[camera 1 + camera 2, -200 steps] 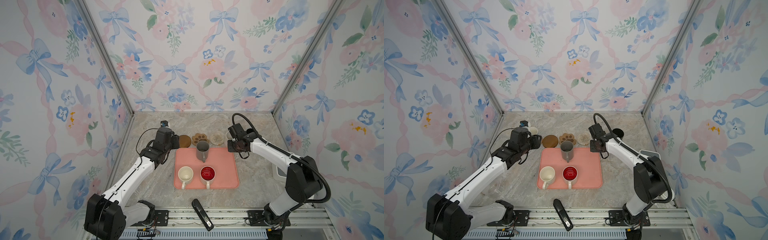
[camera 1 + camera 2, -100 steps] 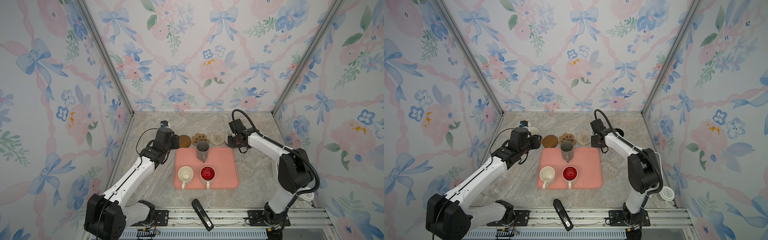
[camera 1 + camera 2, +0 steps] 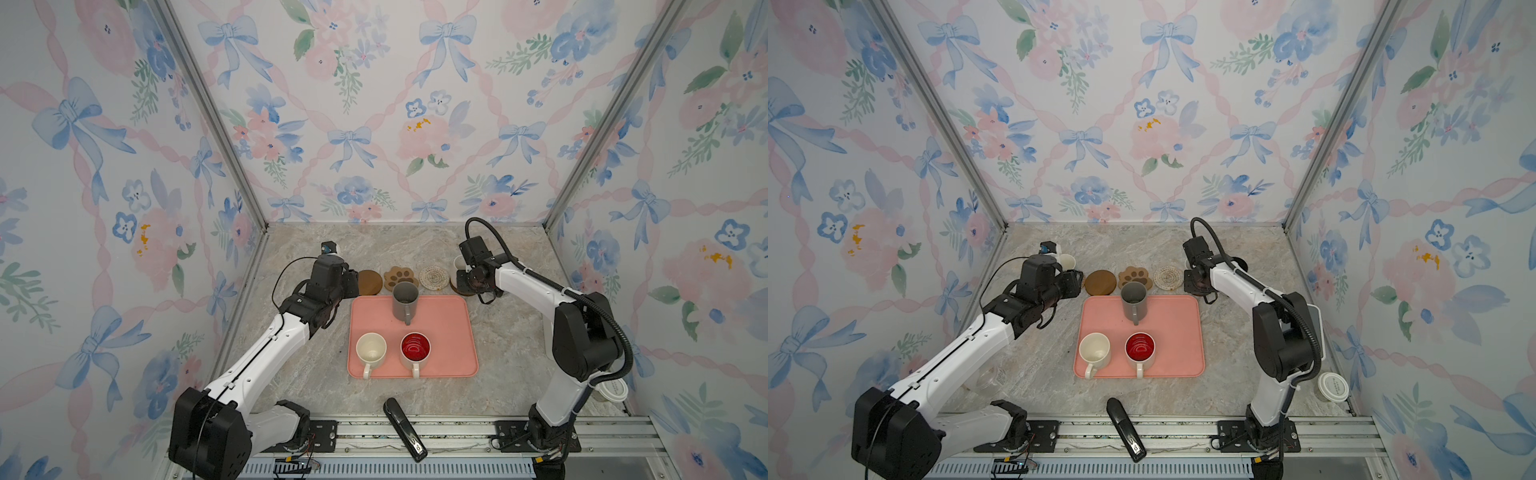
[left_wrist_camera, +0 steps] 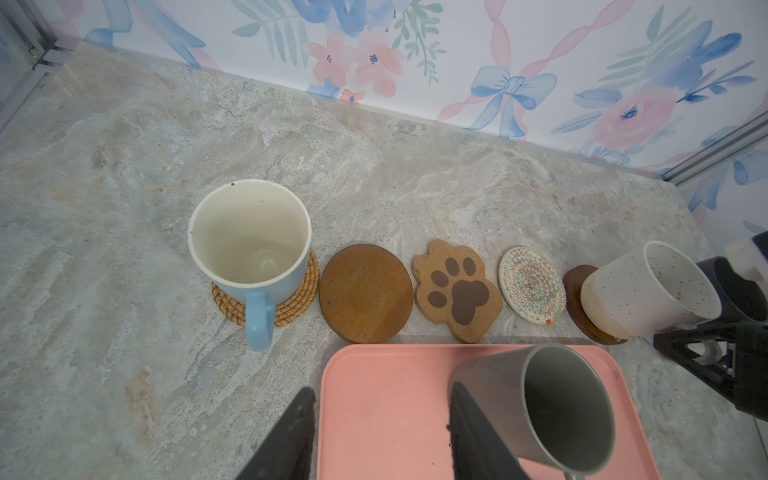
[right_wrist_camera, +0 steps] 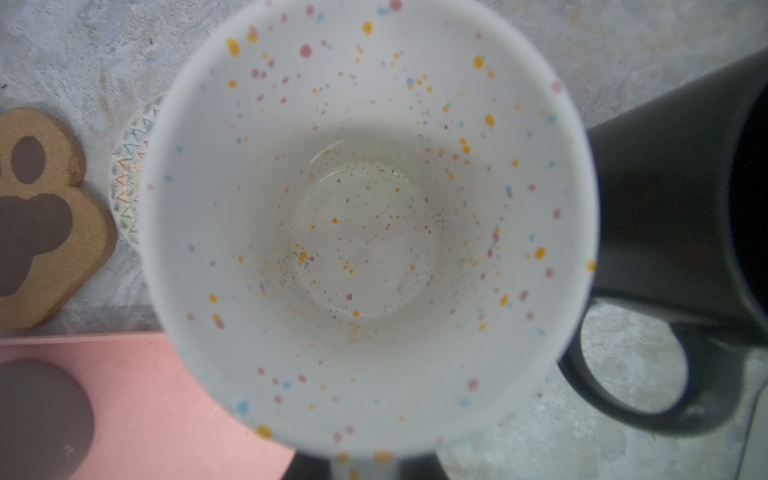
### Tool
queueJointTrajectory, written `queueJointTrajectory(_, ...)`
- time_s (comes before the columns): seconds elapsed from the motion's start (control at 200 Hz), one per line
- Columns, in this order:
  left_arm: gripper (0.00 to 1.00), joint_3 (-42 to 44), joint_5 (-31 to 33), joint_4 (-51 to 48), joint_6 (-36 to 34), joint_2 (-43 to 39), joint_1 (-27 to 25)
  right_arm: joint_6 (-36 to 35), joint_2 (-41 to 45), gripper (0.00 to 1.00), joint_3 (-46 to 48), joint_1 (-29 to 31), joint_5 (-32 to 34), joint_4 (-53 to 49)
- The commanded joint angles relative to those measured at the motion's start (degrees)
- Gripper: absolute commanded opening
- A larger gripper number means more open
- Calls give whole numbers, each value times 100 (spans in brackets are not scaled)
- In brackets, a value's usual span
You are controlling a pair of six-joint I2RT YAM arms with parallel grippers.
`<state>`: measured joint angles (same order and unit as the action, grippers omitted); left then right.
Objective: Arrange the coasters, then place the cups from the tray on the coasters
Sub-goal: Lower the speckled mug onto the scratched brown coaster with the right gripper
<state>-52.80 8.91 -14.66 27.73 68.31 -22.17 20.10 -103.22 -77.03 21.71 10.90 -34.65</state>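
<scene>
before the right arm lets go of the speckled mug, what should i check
1. Speckled mug over the dark brown coaster: ok, its base is over it.
2. Mug fully set down and level: cannot tell from these angles.
3. Right gripper shut on the mug's handle: ok.
4. Gap to the black mug beside it: cannot tell, they look very close.
5. Left gripper open and empty, by the grey mug on the tray: ok.
6. Round brown coaster, paw coaster and crochet coaster bare for the next cups: ok.
</scene>
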Motion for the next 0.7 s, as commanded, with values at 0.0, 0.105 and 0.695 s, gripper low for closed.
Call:
queueJointTrajectory(0.0, 48, -47, -56, 25, 49, 47, -33, -41, 15, 0, -225, -71, 123, 423)
queueJointTrajectory(0.105, 49, -51, -47, 22, 49, 44, -33, -52, -7, 0, -216, -102, 132, 432)
queueJointTrajectory(0.695, 49, -22, -46, 17, 58, 51, -34, 3, -119, 0, -22, -212, 62, 534)
